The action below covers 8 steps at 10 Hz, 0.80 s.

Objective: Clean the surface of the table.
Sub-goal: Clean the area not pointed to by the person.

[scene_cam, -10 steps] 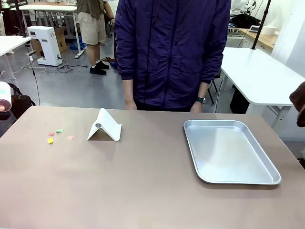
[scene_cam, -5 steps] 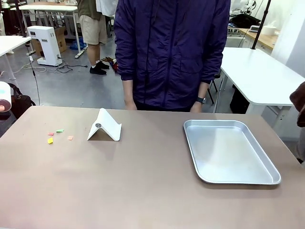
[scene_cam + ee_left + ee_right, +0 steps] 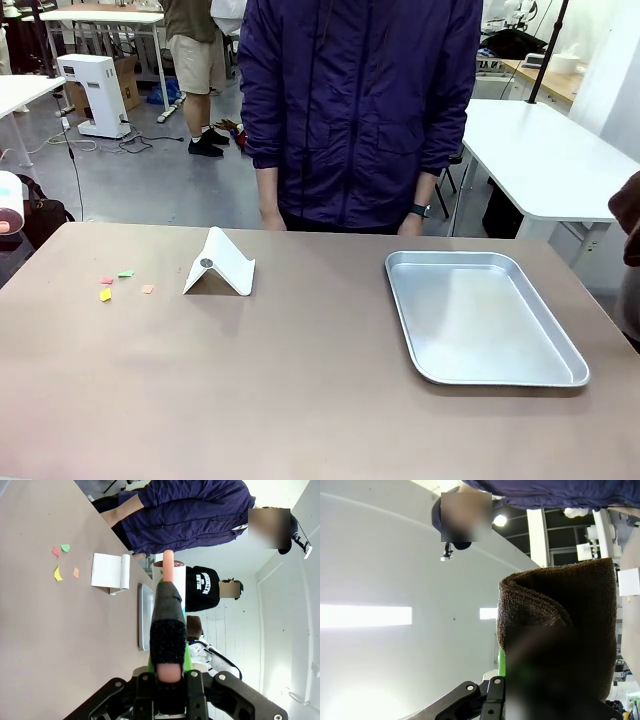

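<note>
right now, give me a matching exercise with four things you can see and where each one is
Things:
1. silver tray
2. white tent-shaped stand
3. paper scraps
4. brown cloth

Places:
a. clamped in the right gripper
b. right part of the table
c. left part of the table
d. between the scraps and the tray

Pairs: 1-b, 2-d, 3-c, 4-a
</note>
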### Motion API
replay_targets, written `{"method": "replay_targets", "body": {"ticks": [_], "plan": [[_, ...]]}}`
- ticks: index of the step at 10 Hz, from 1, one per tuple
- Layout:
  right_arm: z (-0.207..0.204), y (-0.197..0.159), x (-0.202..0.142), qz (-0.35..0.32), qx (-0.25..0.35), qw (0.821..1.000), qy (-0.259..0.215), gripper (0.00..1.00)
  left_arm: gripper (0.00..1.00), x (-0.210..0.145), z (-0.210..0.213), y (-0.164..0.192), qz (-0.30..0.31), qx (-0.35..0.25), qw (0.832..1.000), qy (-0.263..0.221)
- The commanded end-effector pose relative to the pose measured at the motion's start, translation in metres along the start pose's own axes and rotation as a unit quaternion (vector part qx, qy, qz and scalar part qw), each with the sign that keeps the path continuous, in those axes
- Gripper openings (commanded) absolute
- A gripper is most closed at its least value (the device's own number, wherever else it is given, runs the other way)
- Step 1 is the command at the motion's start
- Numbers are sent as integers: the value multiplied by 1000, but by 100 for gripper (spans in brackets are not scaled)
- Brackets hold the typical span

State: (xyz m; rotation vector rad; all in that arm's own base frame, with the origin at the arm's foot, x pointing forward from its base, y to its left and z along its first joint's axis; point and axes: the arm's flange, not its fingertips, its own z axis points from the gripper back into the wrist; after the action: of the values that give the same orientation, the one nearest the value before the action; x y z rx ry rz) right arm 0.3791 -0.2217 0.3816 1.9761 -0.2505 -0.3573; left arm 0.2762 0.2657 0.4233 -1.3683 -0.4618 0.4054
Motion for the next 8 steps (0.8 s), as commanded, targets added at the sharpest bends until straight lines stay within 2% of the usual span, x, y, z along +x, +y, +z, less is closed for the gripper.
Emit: {"method": "replay_targets", "body": {"ticks": [1,3,4,5,6,8], "plan": [[-1,7,-1,-1,6,1000,3,8,0,-2,1,-2,-2,2,1000,3],[-1,7,-1,-1,6,1000,3,8,0,-2,1,-2,-2,2,1000,3],[-1,7,-1,-1,6,1000,3,8,20,0,0,0,0,0,1000,0],[-1,7,-1,-1,6,1000,3,8,20,1,-14,-9,-23,59,998,-11],[-1,7,-1,-1,6,1000,3,8,20,4,-25,-16,-29,94,995,-16],[-1,7,-1,-1,6,1000,3,8,20,12,-43,-19,-2,169,986,11]]}}
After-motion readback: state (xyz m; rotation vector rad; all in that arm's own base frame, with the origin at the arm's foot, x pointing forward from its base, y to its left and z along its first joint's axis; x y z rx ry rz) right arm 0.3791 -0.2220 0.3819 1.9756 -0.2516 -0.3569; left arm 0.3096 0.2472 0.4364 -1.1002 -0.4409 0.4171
